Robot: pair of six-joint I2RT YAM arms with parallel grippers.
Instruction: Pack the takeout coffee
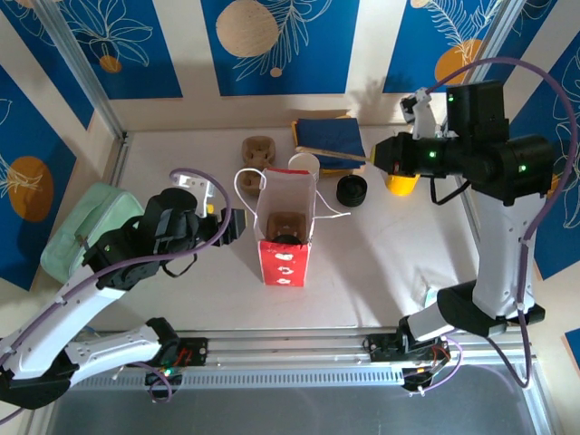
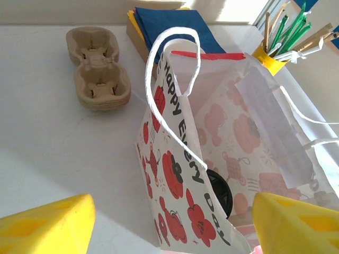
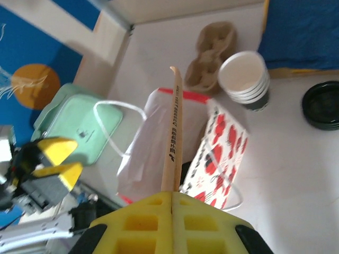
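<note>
Furthest left of the paper bag [image 1: 288, 213] lies a mint-green container [image 1: 91, 222]. Between it and the bag hangs the left gripper [image 1: 237, 223], its yellow fingers [image 2: 47, 225] spread wide, clear of the bag and holding nothing. The takeout coffee [image 2: 218, 191] sits deep inside the upright bag. Only its round black lid shows, facing up toward the bag's mouth, so its long axis looks vertical; the bag's printed walls hide its sides. Behind the bag, on the table [image 1: 181, 299], rest a cardboard cup carrier [image 1: 258, 150], a stack of paper cups [image 1: 305, 164] and blue napkins [image 1: 331, 136]. Right of the bag sits a stack of black lids [image 1: 352, 190]. Further right, the right gripper [image 3: 172, 200] is clamped on a wooden stir stick [image 3: 174, 132] that points toward the bag. A yellow cup [image 1: 401, 183] stands under it.
</note>
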